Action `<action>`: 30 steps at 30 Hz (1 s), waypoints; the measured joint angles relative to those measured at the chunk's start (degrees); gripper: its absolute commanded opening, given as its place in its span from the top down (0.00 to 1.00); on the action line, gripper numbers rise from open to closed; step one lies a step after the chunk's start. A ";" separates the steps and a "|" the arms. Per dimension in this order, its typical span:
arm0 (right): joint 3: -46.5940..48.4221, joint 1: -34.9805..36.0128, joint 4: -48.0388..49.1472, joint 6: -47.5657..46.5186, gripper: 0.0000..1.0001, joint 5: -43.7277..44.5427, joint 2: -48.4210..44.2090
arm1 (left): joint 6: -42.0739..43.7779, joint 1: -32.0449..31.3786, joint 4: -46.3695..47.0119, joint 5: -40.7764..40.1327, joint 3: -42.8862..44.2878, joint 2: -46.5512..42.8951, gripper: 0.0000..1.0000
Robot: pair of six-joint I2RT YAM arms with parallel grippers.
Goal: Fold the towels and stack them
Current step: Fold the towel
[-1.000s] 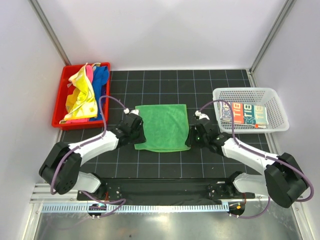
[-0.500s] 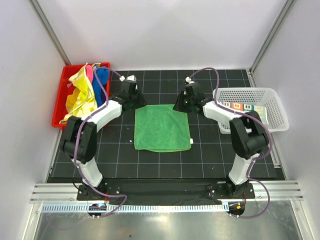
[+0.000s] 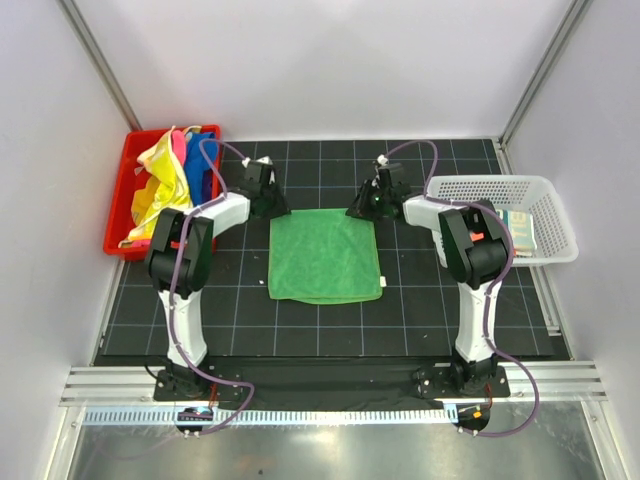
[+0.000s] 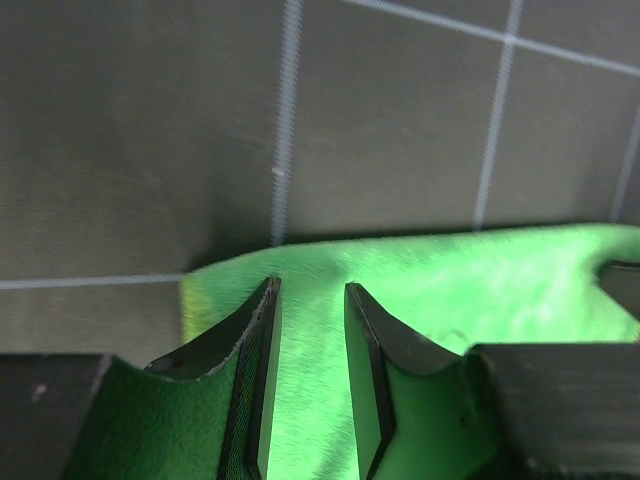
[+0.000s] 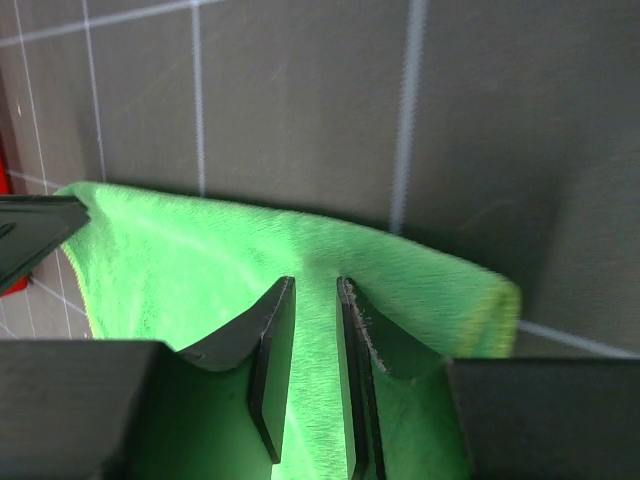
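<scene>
Folded flat at the middle of the surface [image 3: 420, 320]: green towel [image 3: 323, 254], likely soft, light and limp, best pinched at a corner. Over its far-left corner, left hand [image 4: 311, 290], jaws parted, gripping nothing. At far-right corner, right hand [image 5: 315, 285], jaws barely apart; holding nothing.

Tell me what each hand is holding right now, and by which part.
Left hand: nothing; it is open over the green towel's far left corner. Right hand: nothing; narrow gap at the far right corner.
</scene>
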 measured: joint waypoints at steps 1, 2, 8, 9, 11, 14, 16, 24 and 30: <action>-0.22 -0.50 0.44 0.11 0.70 -0.20 0.02 | 0.09 0.24 0.02 -0.79 0.00 0.00 0.64; -0.50 -0.96 0.72 0.22 0.70 -0.35 0.04 | 0.24 0.39 0.00 -1.64 0.00 0.00 0.64; -1.40 -3.15 1.42 0.76 0.70 -1.49 0.13 | 1.27 0.50 -0.50 -6.34 0.48 0.66 0.65; -1.40 -3.37 1.42 0.81 0.71 -1.60 0.13 | 1.33 0.50 -0.83 -6.69 0.90 1.03 0.64; -1.40 -3.52 1.42 0.81 0.70 -1.60 0.13 | 1.53 0.50 -1.05 -7.48 1.62 1.64 0.63; -1.40 -3.63 1.33 0.68 0.71 -1.57 0.13 | 2.25 0.50 -1.38 -8.20 1.92 1.70 0.59; -1.38 -3.78 1.14 0.55 0.71 -1.57 0.13 | 2.89 0.50 -1.53 -8.68 2.08 1.70 0.55; -1.25 -3.98 -1.14 -1.81 0.69 0.66 -1.01 | 5.68 0.57 -3.58 -10.93 3.89 1.16 0.48; -1.25 -4.44 -5.11 -4.98 0.66 4.87 -3.45 | 7.13 0.57 -4.87 -11.37 3.89 -0.15 0.44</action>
